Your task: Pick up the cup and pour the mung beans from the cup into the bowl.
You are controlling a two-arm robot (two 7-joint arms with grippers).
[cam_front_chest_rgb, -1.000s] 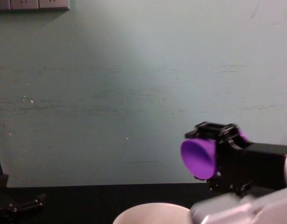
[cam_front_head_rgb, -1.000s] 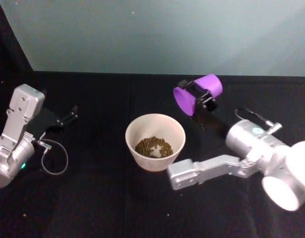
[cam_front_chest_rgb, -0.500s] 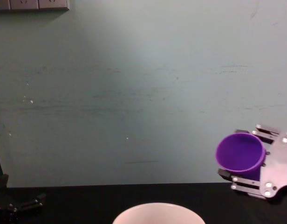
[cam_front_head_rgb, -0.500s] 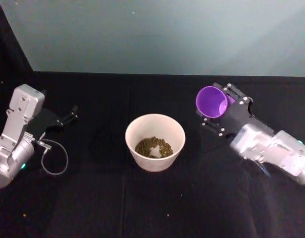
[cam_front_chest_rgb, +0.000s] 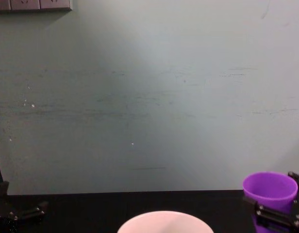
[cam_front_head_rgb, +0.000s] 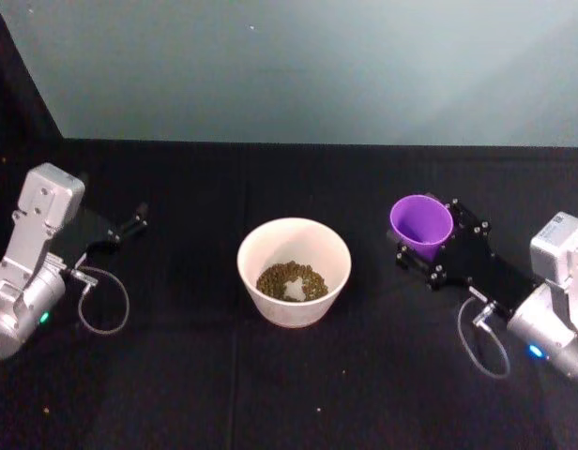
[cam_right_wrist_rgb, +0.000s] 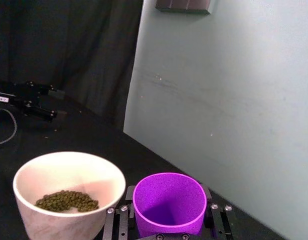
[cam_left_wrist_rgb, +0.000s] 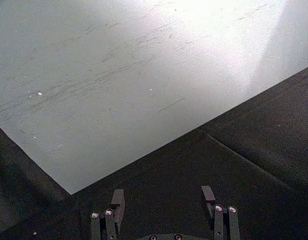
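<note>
Right end effector [cam_front_head_rgb: 437,251] grips the upright cup [cam_front_head_rgb: 421,225] beside the bowl [cam_front_head_rgb: 294,270]; left end effector [cam_left_wrist_rgb: 164,200] spread, parked.

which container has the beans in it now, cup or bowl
The whitish bowl: green beans lie in its bottom. The purple cup in the right gripper is empty.

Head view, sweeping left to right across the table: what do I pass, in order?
Left gripper, parked at the left with fingers open → the bowl with mung beans in it → the cup, upright → right gripper, fingers either side of the cup.
</note>
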